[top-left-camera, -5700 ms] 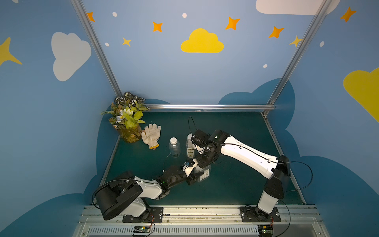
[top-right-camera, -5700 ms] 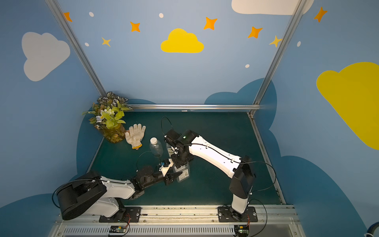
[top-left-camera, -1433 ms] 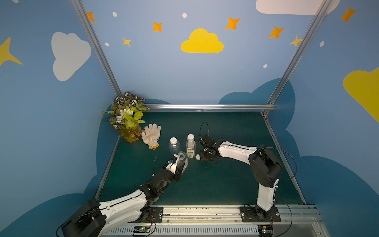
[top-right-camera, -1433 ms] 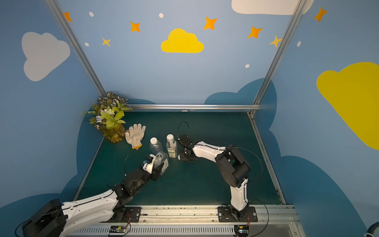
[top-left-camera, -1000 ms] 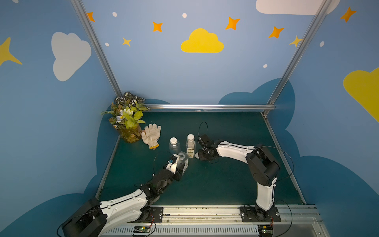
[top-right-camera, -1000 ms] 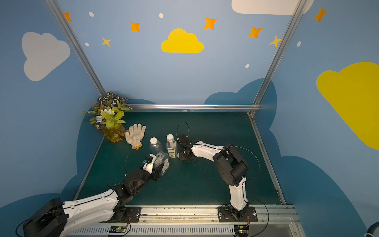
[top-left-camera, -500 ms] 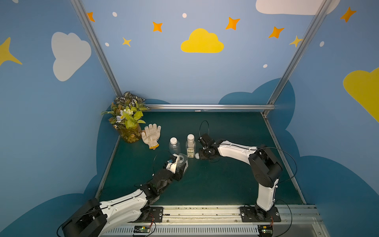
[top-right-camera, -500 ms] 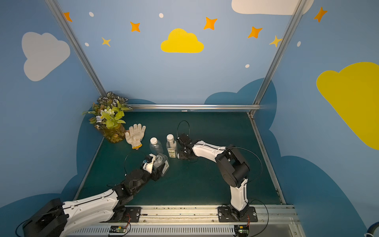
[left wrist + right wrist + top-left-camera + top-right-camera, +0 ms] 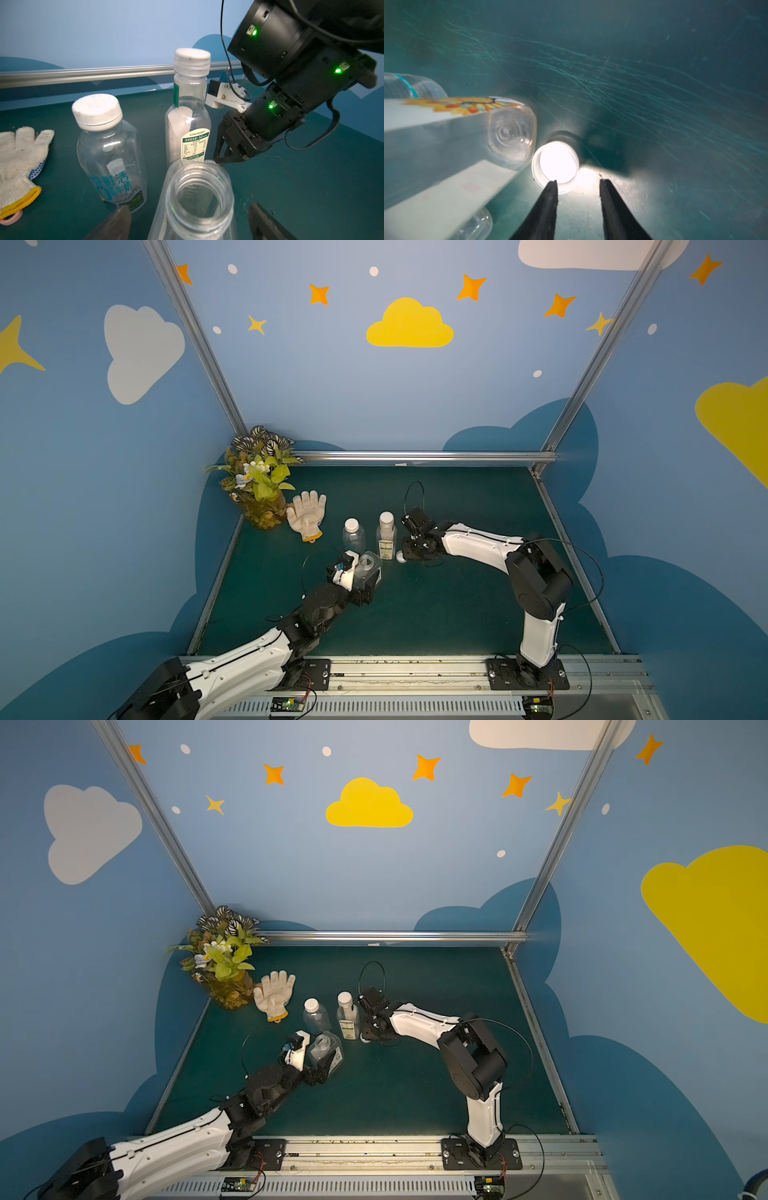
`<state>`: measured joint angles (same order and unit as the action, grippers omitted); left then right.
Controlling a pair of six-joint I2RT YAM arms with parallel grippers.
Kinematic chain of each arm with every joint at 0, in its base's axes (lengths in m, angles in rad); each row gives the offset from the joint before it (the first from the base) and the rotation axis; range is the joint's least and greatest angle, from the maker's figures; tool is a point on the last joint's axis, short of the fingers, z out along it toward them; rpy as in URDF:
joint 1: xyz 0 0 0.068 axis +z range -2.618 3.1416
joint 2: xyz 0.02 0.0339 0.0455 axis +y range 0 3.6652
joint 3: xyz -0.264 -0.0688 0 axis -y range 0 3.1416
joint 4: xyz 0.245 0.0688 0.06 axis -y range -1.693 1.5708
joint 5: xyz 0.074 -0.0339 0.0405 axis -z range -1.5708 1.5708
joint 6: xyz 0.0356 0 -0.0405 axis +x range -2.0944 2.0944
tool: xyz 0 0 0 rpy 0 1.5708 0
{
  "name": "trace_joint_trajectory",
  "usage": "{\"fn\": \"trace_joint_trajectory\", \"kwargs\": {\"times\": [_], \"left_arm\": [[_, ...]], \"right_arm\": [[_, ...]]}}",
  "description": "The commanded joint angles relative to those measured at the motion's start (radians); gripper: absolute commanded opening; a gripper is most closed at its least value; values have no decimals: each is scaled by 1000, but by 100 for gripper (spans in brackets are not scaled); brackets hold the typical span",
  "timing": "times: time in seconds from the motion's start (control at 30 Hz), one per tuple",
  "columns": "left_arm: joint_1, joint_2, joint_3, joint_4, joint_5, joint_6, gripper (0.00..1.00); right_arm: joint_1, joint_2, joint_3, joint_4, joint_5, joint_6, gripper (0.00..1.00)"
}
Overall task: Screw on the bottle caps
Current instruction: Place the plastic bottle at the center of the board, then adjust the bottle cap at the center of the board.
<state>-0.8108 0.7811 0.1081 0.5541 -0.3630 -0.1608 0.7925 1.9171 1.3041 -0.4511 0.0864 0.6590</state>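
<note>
Two capped bottles stand mid-table: a round one and a slim labelled one. In front of them stands a wider flat-sided bottle with its threaded neck bare. My left gripper is open, its fingers either side of this bottle and clear of it. A loose white cap lies on the mat beside the slim bottle's base. My right gripper is low over the mat and open. One fingertip overlaps the cap's rim, and nothing sits between the jaws.
A white knit glove lies at the back left next to a potted plant. A metal rail runs along the table's back edge. Blue walls close in both sides. The right arm's cable loops above its wrist.
My left gripper has opened and let go of the uncapped bottle, which stays standing. My right gripper has stayed low beside the loose cap, shifting only slightly.
</note>
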Motion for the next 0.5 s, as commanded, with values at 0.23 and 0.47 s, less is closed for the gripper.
{"fn": "trace_joint_trajectory", "kwargs": {"times": [0.23, 0.47], "left_arm": [[10, -92, 5, -79, -17, 6, 94], [11, -124, 11, -88, -14, 4, 95]], "right_arm": [[-6, 70, 40, -11, 17, 32, 29], [-9, 104, 46, -6, 3, 36, 7]]}}
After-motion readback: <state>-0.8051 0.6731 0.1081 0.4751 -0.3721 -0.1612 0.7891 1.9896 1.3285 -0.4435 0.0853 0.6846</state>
